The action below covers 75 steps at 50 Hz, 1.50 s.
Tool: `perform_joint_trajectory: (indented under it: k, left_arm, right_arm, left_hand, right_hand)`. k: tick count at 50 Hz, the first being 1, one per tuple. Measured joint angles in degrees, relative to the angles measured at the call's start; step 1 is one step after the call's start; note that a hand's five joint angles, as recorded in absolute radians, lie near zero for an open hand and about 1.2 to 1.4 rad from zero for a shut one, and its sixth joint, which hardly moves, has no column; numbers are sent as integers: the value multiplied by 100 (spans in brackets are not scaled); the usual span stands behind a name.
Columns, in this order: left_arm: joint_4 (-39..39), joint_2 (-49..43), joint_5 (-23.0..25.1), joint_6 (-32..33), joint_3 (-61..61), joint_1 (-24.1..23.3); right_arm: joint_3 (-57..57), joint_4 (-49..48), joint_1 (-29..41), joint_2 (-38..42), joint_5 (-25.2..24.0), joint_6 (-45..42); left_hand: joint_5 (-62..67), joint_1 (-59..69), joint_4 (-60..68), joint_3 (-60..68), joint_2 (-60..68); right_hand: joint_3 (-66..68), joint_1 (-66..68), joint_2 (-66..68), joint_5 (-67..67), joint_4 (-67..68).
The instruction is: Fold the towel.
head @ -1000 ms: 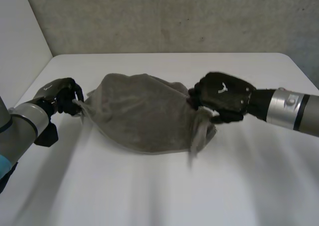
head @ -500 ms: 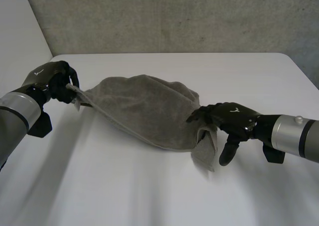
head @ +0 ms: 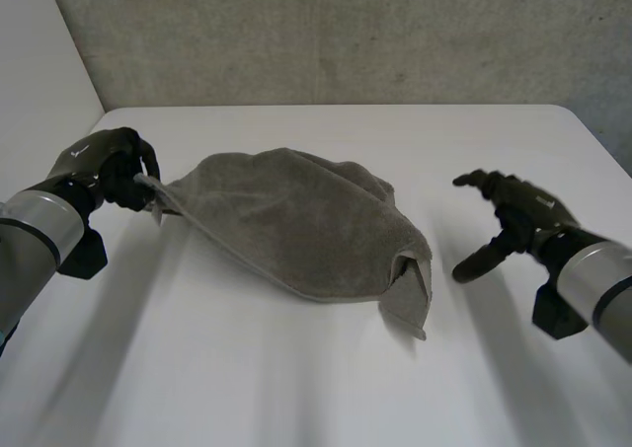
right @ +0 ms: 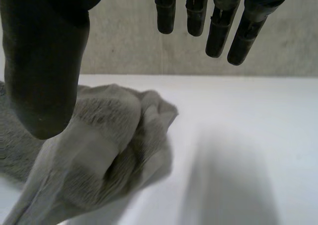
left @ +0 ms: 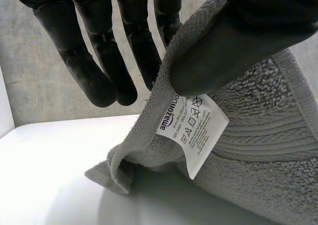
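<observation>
Pinching a corner of the crumpled grey terry towel (head: 296, 220) between thumb and fingers, our left hand (head: 107, 166) holds it just beside its white care label (left: 194, 130); our right hand (head: 525, 216) hangs spread and empty, apart from the towel's other end on the white table (head: 296, 388).

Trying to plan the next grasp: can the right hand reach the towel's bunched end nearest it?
Probably yes. The right hand is open, just off the bunched end of the towel, with only bare table between them. The left hand pinches the opposite end.
</observation>
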Motion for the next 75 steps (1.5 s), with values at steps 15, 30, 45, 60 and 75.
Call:
perform_joint_trajectory:
  k: [15, 30, 45, 60, 75]
  left_arm:
    - [2, -9, 0, 3, -158, 1]
    - [2, 0, 0, 3, -191, 21]
    - [144, 30, 1, 18, -238, 60]
    - [-543, 1193, 22, 94, 842, 172]
    - [-1755, 1066, -7, 32, 1925, 702]
  right_arm:
    - [149, -416, 804, 753, 568, 1045]
    - [15, -824, 1025, 1421, 969, 1092]
    - [-291, -1074, 766, 1134, 998, 842]
    - [-3596, 1652, 179, -83, -922, -3374]
    - [-5516, 4334, 187, 884, -1057, -6292]
  left_hand:
    - [0, 0, 0, 0, 0]
    - [0, 0, 0, 0, 0]
    - [0, 2, 0, 0, 0]
    - [-1, 20, 0, 1, 0]
    - [0, 20, 0, 3, 11]
  right_hand:
    - [0, -1, 0, 0, 0]
    - [2982, 3048, 3010, 3010, 2867]
    - [6208, 6230, 6007, 6370, 6192]
    - [6208, 6266, 6045, 6371, 6208]
    - [6209, 6290, 6045, 6371, 6209]
